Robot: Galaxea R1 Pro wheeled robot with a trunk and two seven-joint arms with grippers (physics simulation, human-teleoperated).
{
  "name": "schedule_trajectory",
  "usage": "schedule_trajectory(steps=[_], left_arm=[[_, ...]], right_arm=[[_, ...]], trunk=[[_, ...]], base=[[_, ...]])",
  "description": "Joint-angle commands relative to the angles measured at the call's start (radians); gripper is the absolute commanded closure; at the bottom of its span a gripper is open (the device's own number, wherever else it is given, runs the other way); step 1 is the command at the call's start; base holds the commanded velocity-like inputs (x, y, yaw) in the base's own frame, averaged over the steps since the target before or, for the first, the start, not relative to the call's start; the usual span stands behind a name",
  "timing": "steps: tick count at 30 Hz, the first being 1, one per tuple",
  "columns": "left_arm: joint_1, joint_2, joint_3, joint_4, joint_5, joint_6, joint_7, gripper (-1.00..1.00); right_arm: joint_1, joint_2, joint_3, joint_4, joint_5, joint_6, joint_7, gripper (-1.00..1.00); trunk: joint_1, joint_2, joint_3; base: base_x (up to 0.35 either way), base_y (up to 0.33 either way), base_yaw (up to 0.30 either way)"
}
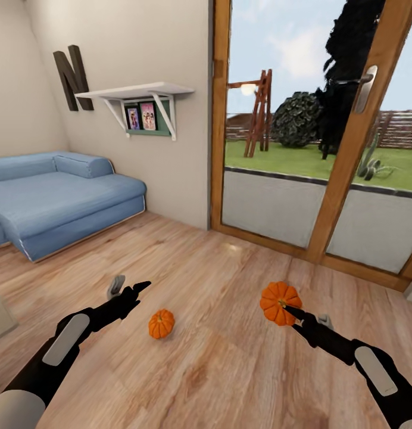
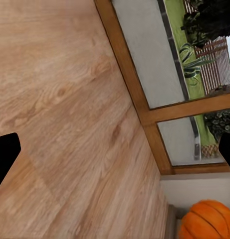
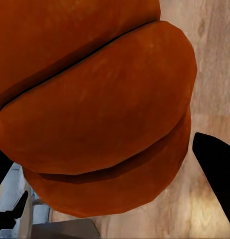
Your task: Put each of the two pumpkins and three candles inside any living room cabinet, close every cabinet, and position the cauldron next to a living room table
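My right gripper point(image 1: 291, 311) is shut on one ribbed orange pumpkin point(image 1: 280, 302) and holds it above the wooden floor; up close, the pumpkin point(image 3: 105, 109) bulges between the dark fingers point(image 3: 217, 174). The second pumpkin point(image 1: 161, 323) rests on the floor between my arms. My left gripper point(image 1: 132, 288) hovers open and empty up-left of it, jaws spread wide point(image 2: 115, 159). An orange pumpkin point(image 2: 207, 221) peeks in at a corner of the left wrist view. The candles, cabinet and cauldron are out of view.
A blue sofa point(image 1: 57, 199) stands at the left against the wall. A wood-framed glass door point(image 1: 325, 179) to the garden runs across the right. A white wall shelf point(image 1: 137, 95) hangs above. Bare wooden floor point(image 1: 212, 369) lies around both arms.
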Motion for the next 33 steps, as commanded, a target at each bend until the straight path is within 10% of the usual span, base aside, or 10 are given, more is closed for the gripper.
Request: schedule_trajectory(steps=[1, 9, 33], left_arm=[[-0.001, 0.001, -0.001, 0.0, 0.002, 0.002, -0.002, -1.0], [0.0, 0.0, -0.003, -0.001, -0.002, 0.001, -0.004, -1.0], [0.0, 0.0, -0.005, 0.0, 0.006, 0.008, 0.008, -1.0]], right_arm=[[0.0, 0.001, -0.003, -0.011, -0.015, 0.017, -0.002, 1.0], [0.009, 0.01, -0.001, -0.15, -0.02, 0.081, -0.009, 1.0], [0.01, 0.011, -0.004, -0.165, -0.018, 0.084, -0.016, 1.0]], trunk=[[0.0, 0.0, -0.001], [0.0, 0.0, -0.001], [0.0, 0.0, 0.001]], base=[[0.308, -0.111, 0.026], [0.303, -0.098, 0.02], [0.073, -0.015, 0.207]])
